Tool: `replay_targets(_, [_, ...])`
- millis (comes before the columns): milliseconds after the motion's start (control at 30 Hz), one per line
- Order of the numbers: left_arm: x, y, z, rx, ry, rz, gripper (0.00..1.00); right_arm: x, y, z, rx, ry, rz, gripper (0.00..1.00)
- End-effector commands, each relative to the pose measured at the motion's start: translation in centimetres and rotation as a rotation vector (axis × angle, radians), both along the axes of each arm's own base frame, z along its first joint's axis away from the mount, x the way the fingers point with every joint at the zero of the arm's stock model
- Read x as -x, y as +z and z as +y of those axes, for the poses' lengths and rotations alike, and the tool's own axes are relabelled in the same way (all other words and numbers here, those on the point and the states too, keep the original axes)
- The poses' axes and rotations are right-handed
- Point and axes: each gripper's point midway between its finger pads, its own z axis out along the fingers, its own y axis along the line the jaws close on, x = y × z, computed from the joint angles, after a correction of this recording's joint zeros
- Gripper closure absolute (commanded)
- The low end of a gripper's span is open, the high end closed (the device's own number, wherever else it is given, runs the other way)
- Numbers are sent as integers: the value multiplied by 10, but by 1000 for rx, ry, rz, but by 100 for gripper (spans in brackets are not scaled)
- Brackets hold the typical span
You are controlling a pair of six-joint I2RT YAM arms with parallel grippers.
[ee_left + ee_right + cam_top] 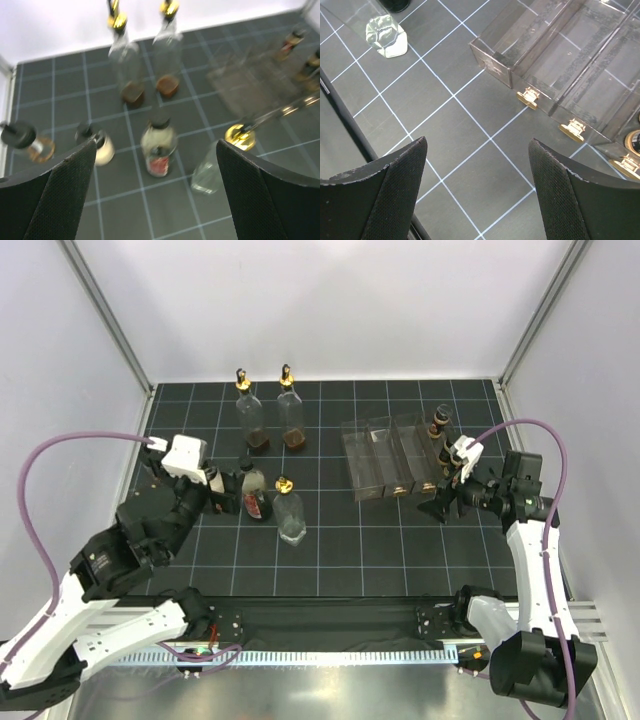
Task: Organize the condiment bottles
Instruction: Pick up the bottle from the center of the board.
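Clear rack (547, 47) lies ahead of the released right gripper (477, 145); released left gripper (156, 146) faces a sauce bottle (160, 137).

The top external view looks down from above and behind both arm bases (196, 620), taking in the whole gridded worktop (340, 550) from far off. The left wrist view looks obliquely forward between its own jaws, towards the back wall (60, 25). The right wrist view points steeply down, close over the worktop. All 3 views share the clear rack (385, 460) and the nearest gold-topped bottle (290, 515).
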Motion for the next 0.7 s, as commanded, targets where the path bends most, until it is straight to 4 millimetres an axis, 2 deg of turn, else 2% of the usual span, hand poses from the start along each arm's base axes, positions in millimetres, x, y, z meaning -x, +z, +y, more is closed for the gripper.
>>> replay_targets(0, [2, -18, 25, -20, 107, 22, 0, 2, 5, 7, -10, 47, -37, 18])
replay_targets(167, [5, -39, 34, -2, 143, 36, 0, 4, 2, 12, -9, 73, -34, 18])
replay_targets(300, [7, -58, 34, 1, 153, 72, 0, 6, -1, 21, 6, 113, -35, 18])
replay_targets(400, [8, -65, 34, 7, 157, 84, 0, 8, -4, 27, 22, 142, -39, 18])
replay_targets(500, [9, -74, 31, 19, 145, 104, 0, 9, -6, 29, 30, 155, -40, 17])
replay_targets(667, [14, -91, 11, 52, 70, 165, 0, 8, -9, 30, 39, 157, -30, 17])
